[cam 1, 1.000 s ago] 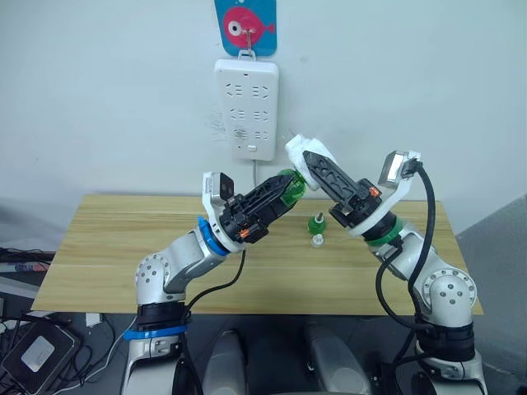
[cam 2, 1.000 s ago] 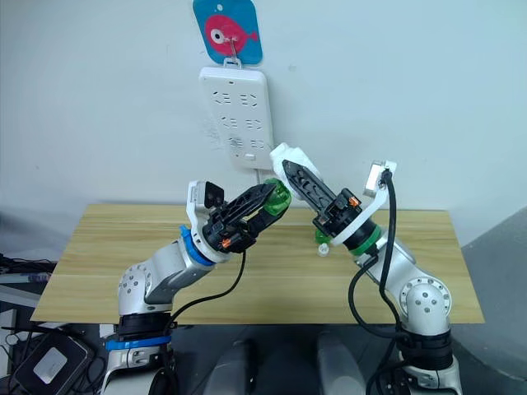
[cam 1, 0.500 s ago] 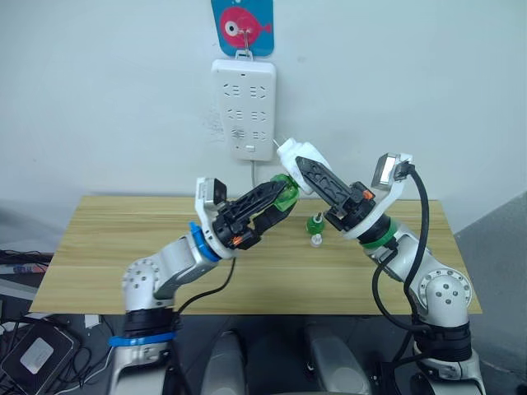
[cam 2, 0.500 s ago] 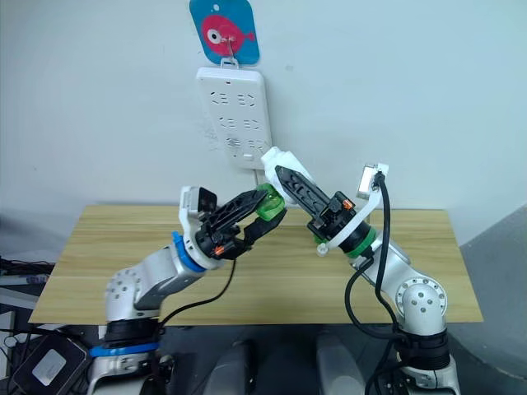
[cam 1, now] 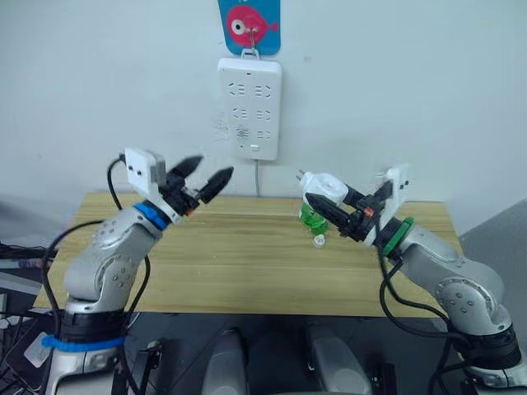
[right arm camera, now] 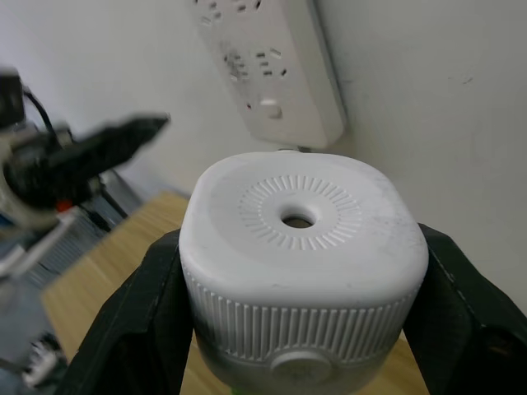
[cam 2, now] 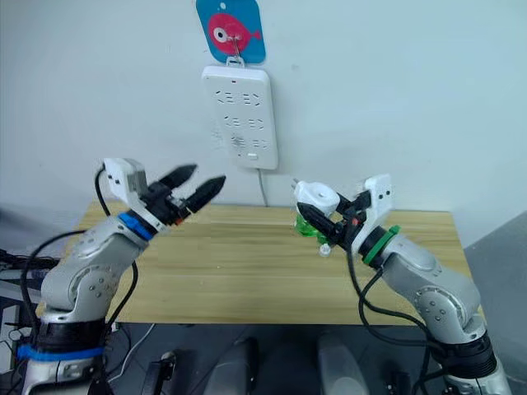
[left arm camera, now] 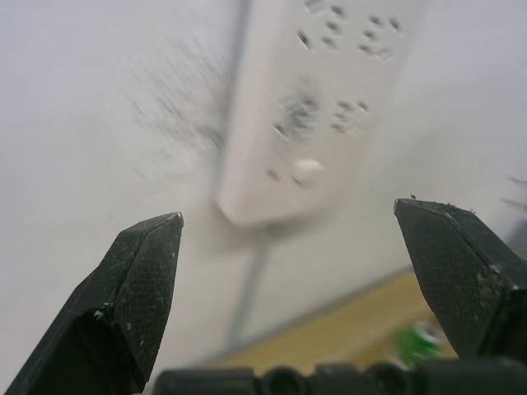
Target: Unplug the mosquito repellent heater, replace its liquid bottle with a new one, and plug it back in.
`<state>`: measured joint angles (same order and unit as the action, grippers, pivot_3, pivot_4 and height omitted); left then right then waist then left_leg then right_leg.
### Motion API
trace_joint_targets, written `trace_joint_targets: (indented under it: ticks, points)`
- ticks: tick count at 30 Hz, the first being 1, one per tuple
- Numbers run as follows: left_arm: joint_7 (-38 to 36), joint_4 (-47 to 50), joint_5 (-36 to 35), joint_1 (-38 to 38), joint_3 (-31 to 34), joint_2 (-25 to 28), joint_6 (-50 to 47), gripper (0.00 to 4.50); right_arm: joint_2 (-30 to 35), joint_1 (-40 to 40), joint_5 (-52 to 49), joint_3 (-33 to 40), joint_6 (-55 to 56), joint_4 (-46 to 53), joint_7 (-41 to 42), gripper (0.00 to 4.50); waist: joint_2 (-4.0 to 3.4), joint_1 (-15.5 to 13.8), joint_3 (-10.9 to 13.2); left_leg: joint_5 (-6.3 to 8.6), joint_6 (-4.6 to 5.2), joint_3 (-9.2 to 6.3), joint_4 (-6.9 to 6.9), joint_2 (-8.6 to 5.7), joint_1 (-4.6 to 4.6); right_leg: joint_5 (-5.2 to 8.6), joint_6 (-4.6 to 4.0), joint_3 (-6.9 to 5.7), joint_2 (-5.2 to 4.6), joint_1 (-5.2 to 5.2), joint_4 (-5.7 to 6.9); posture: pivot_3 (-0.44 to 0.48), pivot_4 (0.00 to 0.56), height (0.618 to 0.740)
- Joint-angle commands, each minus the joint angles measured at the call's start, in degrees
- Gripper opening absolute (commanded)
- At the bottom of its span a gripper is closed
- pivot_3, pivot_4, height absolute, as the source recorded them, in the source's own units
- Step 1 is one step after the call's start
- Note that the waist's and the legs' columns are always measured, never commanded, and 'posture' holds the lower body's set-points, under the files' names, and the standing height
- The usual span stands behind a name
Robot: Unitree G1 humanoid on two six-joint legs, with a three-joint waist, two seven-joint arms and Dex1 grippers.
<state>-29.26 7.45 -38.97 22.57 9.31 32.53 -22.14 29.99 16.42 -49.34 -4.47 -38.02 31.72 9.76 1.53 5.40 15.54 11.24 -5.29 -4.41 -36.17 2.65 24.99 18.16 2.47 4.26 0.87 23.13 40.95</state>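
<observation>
The right gripper [right arm camera: 300, 271] pinched the heater [right arm camera: 300, 230] between its 2 fingers, 1 finger [right arm camera: 132, 313] against each ribbed side, so the vent hole faced the wrist camera and the 2 prongs pointed away from the fingers, toward the wall. A green bottle [cam 1: 311, 216] hung from the underside of the heater, below the fingertips, which suggested the swap was done and the unit was being carried for plugging in. The heater sat above the table, unplugged, well below and to the right of the strip [cam 1: 250, 107]. The left gripper [cam 1: 202, 177] was empty, its 2 fingers spread wide with nothing between them, raised and aimed toward the strip, apparently clear of the work so the right arm had room. A small white piece [cam 1: 318, 241] lay on the table [cam 1: 230, 255] just beneath the right fingers, apart from them; another green item seemed to stand behind the held bottle, but it could not be made out. The surface was a pale wooden tabletop set against a plain white wall. The white strip hung upright from a hook on a blue card with a red fish [cam 1: 249, 25], its cord dropping behind the table.
</observation>
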Motion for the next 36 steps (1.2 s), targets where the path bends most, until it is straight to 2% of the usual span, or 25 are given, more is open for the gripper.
trace_joint_targets:
  ticks: [1,6,16,24,31,36]
  points:
    - [-5.17,-5.08,4.22,4.68,-0.68,1.11,3.78,4.5,2.28,1.3,7.72,-2.0,1.05,5.39,1.07,2.98,0.0,-0.11,0.0,0.0,0.0,0.01,0.02,-0.02,0.01,0.0,0.0,0.0,-0.01,0.01,0.01,-0.16,0.223,0.725]
    - [-12.09,-15.13,8.41,12.88,-3.1,-0.11,7.05,4.5,2.52,2.17,10.87,-3.05,-0.87,8.55,1.97,2.98,0.01,-0.23,0.01,0.0,0.0,-0.01,0.08,-0.02,0.03,-0.01,-0.01,-0.06,-0.03,0.04,0.0,-0.179,0.234,0.725]
    - [-18.98,-29.43,13.22,23.52,-4.0,-3.51,12.54,4.5,0.64,1.9,11.33,-1.91,-4.11,11.57,2.5,2.98,0.02,-0.04,0.02,-0.01,0.0,-0.12,0.05,-0.03,0.06,-0.01,-0.02,-0.17,-0.03,0.03,0.05,-0.213,0.246,0.725]
    - [-24.05,-29.51,13.28,25.76,-4.79,-5.06,11.52,4.5,-0.04,1.69,11.1,-1.05,-5.61,12.6,3.18,2.98,0.04,-0.44,0.03,-0.07,0.05,-0.16,-0.13,-0.08,0.15,-0.09,0.02,-0.18,-0.05,-0.02,0.06,-0.219,0.242,0.725]
    - [-26.62,-28.24,12.85,27.0,-4.64,-5.75,9.45,4.5,-0.23,1.86,10.41,-0.02,-6.28,12.72,4.24,2.98,0.03,1.08,0.03,-0.07,0.06,-0.16,0.03,-0.03,0.12,-0.09,0.01,-0.19,-0.02,0.03,0.05,-0.219,0.238,0.725]
    - [-27.73,-28.3,13.0,27.32,-4.59,-5.97,8.82,2.99,-1.02,3.22,10.33,0.49,-7.28,12.43,4.07,2.98,0.03,1.25,0.03,-0.07,0.06,-0.15,0.04,-0.04,0.12,-0.09,0.01,-0.18,-0.02,0.03,0.05,-0.22,0.237,0.725]
